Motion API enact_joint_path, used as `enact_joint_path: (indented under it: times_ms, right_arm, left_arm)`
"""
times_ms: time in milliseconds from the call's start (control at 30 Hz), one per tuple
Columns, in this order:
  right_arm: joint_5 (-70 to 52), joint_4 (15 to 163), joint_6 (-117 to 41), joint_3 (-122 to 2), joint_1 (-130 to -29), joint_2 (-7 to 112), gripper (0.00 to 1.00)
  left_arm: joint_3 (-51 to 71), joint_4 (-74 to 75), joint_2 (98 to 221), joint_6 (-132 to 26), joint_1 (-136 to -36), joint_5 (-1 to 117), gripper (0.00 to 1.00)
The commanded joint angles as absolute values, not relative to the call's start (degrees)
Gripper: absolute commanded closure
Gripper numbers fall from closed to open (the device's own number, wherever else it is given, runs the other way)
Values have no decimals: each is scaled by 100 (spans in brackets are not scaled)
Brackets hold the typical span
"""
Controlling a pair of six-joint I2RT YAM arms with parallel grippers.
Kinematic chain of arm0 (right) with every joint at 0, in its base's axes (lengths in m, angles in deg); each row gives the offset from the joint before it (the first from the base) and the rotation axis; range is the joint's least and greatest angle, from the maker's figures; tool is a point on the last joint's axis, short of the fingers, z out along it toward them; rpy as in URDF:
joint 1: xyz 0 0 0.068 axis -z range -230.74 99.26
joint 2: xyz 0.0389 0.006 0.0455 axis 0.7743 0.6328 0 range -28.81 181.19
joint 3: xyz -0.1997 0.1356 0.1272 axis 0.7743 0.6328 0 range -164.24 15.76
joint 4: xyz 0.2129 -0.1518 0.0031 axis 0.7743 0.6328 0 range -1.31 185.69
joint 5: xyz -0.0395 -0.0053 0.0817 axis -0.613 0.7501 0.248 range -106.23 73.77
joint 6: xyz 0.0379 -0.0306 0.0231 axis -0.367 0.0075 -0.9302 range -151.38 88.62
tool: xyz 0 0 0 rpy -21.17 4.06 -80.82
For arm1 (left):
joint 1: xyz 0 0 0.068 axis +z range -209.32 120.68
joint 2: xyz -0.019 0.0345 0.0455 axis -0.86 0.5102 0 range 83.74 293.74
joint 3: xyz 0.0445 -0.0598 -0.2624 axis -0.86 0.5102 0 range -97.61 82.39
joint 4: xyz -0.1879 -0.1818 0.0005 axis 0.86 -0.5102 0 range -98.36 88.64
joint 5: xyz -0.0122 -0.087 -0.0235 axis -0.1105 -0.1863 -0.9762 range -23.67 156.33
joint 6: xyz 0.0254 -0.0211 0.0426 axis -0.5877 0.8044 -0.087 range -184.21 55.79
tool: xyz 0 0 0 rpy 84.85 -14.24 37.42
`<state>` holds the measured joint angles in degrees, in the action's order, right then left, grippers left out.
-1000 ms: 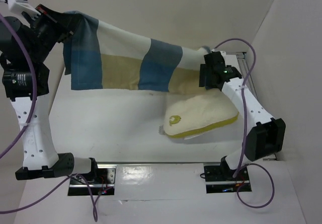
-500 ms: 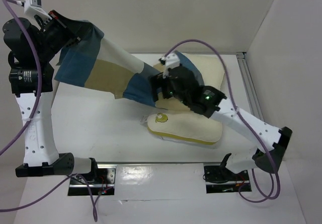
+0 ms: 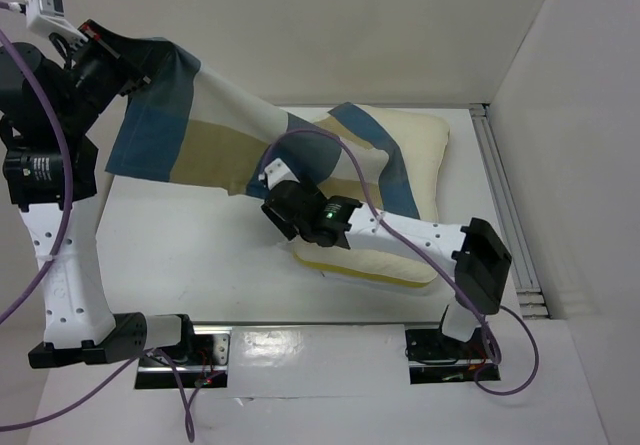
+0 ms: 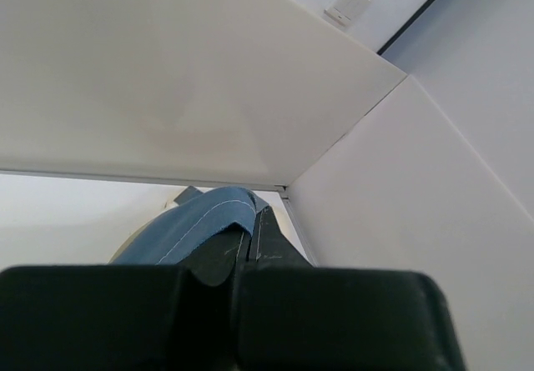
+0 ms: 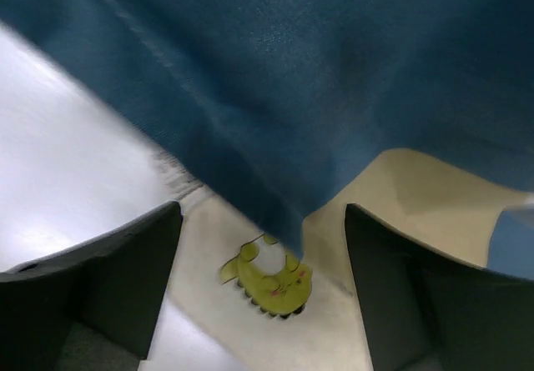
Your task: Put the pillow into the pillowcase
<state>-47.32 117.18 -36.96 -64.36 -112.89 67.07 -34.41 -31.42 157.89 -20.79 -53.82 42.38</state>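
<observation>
**A:** What's changed in the last second?

**B:** The right gripper (image 3: 283, 187) has left the pillowcase's (image 3: 230, 130) far end and swung over to the pillow's (image 3: 420, 145) near-left corner. Its jaws are wide and hold nothing, just above the yellow logo (image 5: 269, 278).

**A:** And the case?

**B:** It's no longer stretched in the air. The left gripper (image 3: 120, 60), clamped on a blue edge, holds one end high — the rest has sagged across the pillow on the surface (image 3: 200, 245).

**A:** So it's in?

**B:** Only draped, I'd say — the pillow's far corner and near edge lie bare.

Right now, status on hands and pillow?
Left hand shut on pillowcase corner, held high. Right hand open over pillow. Pillowcase drapes across pillow; nothing else in the way.
</observation>
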Motion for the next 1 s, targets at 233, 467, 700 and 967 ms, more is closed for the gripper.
enact_joint_path:
  times_ms: [233,467,700,967]
  right_arm:
    - [-5464,10795,-3165,-6984,-11016,6911,100]
    - [-4559,10241,-2189,-8215,-11244,5857,100]
    - [-3847,8915,-2328,-7119,-11026,4257,100]
    - [-2511,8879,-3979,-5933,-10206,4826,100]
  left_arm:
    - [-3854,-3255,15581,-2317,-5334,4837,100]
    - [-4549,-3615,15757,-2580,-5334,6033,100]
    - [-4549,-3616,15652,-2642,-5334,6492,100]
    - [-4935,-3388,15775,-2571,-5334,6281,100]
